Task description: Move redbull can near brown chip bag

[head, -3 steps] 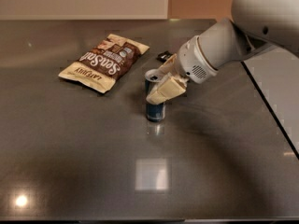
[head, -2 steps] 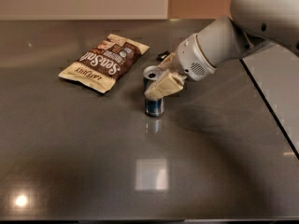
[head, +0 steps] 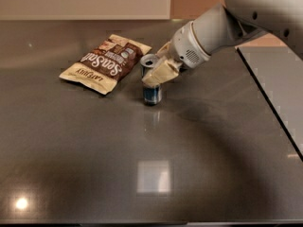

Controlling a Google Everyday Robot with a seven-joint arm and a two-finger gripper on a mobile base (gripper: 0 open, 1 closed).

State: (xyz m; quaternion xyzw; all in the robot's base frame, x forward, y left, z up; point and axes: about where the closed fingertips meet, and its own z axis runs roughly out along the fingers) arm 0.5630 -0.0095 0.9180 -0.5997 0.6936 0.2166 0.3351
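Observation:
The redbull can [head: 152, 94] stands upright on the dark table [head: 85, 150], just right of the brown chip bag [head: 106, 62], with a small gap between them. The bag lies flat, brown in the middle with cream ends and white lettering. My gripper [head: 158, 64] reaches in from the upper right and is shut on the can's upper half. One cream finger [head: 160, 73] covers the can's front, so only the silver rim and the blue lower part show. I cannot tell whether the can's base touches the table.
A lighter grey surface [head: 284, 84] adjoins the table on the right, behind a dark seam. My white arm [head: 222, 27] crosses above the table's far right. A cream wall panel [head: 85, 1] runs along the back edge.
My gripper has carried the can a little to the left and farther back, closer to the chip bag. The bag has not moved.

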